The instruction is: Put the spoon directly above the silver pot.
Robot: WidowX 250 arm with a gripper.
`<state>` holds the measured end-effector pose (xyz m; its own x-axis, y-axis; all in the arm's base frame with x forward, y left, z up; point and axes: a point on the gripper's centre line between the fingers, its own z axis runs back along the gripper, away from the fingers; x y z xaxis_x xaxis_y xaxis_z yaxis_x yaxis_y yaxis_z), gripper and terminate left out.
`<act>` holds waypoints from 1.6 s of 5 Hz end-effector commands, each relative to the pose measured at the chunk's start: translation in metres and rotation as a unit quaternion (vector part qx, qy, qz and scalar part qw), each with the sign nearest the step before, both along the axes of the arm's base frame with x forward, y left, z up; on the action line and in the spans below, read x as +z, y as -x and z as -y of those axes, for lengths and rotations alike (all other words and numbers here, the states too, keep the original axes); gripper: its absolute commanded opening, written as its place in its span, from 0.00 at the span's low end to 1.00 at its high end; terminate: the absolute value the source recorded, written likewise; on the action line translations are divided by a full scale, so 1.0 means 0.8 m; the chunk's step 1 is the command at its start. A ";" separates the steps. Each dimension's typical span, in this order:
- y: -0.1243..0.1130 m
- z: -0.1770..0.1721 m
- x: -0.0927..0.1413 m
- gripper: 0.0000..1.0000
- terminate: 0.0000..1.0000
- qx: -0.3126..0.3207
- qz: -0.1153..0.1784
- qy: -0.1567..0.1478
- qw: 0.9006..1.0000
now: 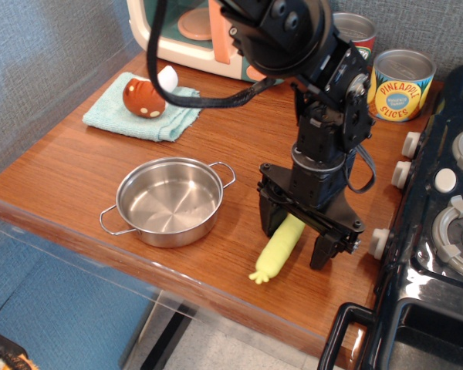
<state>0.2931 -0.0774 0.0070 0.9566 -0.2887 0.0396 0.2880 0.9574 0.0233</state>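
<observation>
observation.image: silver pot [168,201] holds nothing. At its 3 o'clock, gripper [299,237] straddles spoon [275,249], fingers apart, contact unclear. Pineapple tin [399,85] upright.

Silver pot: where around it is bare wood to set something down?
Bare wood lies between the silver pot and the teal cloth, and beyond the pot toward the toy oven. Crowded on its right: the gripper straddles the spoon.
</observation>
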 end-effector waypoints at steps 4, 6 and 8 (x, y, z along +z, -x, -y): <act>-0.055 -0.036 0.074 0.00 0.00 0.024 0.072 0.027 0.997; -0.114 -0.112 0.086 0.00 0.00 0.070 0.077 0.016 0.994; -0.140 -0.153 0.070 0.00 0.00 0.090 0.059 -0.009 0.994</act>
<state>0.4060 0.0387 0.0380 0.9887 -0.1196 0.0909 0.1150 0.9919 0.0544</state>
